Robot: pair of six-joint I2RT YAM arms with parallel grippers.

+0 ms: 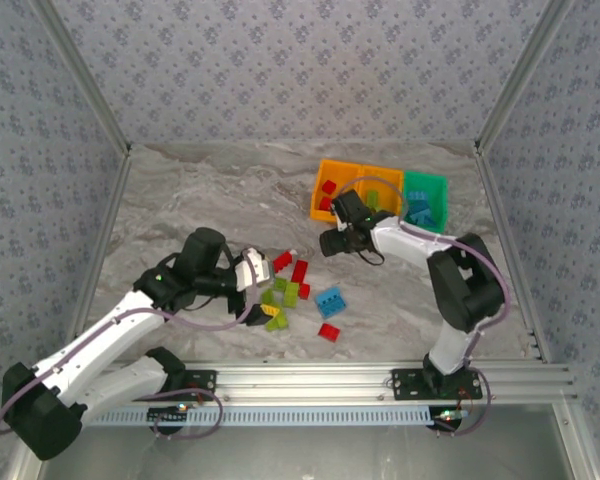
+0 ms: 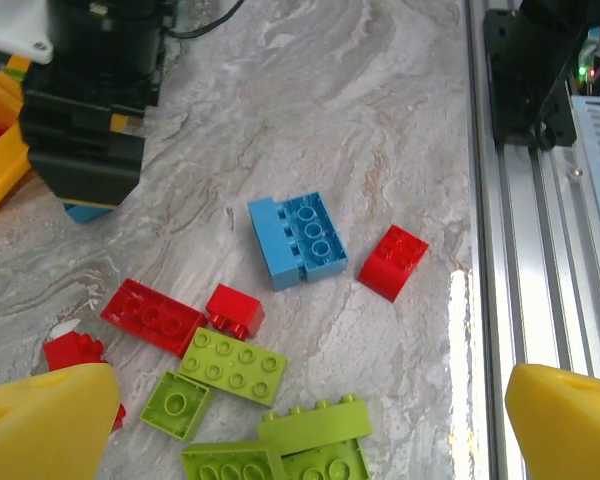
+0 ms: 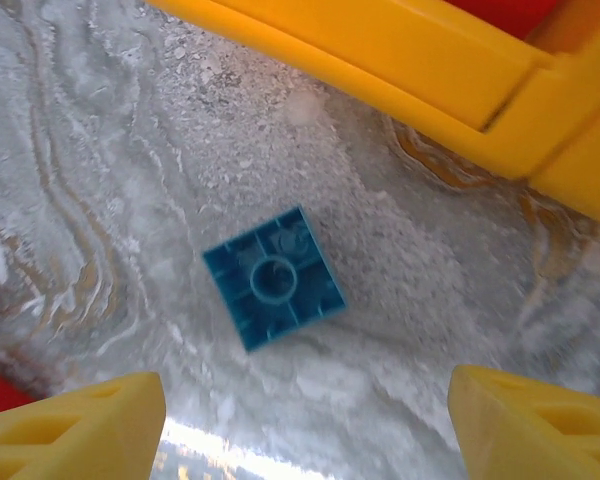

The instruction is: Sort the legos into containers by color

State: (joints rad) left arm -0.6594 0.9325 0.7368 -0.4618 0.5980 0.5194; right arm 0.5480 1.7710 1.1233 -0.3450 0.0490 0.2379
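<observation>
Grey marbled bench (image 1: pixel 200 190), patterned wall panels on three sides. The loose legos (image 1: pixel 285 292) sit scattered mid-bench, so I'll place everything off the big blue brick (image 1: pixel 329 300), which lies flat with its hollow side up.

Just beside it, toward the arm bases and not touching, is a lone red brick (image 1: pixel 328 332). Off to its left is the main bunch: a knot of lime bricks (image 1: pixel 277 305) with a few red bricks (image 1: pixel 300 270) along their far side. The left wrist cam shows a long red brick (image 2: pixel 152 315) with a small red one (image 2: pixel 234 310) right up against it, and an eight-stud lime brick (image 2: pixel 232 366) next to those.

Beyond the big blue brick, toward the back wall, a small blue brick (image 3: pixel 275 278) lies on the bench upside down, hollow side up, just short of the bins. The right tool (image 3: pixel 305 420) hangs over it with its yellow fingers (image 3: pixel 75 425) spread wide, one on either side and neither touching it.

Further back and to the right of the big blue brick is the row of three joined bins:
- The left orange bin (image 1: pixel 340 163) has red pieces in it.
- The middle orange bin (image 1: pixel 385 168) has a bit of lime showing.
- The green bin (image 1: pixel 426 176) holds blue pieces.

The left tool (image 1: pixel 256 272) hovers left of the big blue brick, on the other side of the lime bunch. Its fingers are wide apart, gripping nothing.
</observation>
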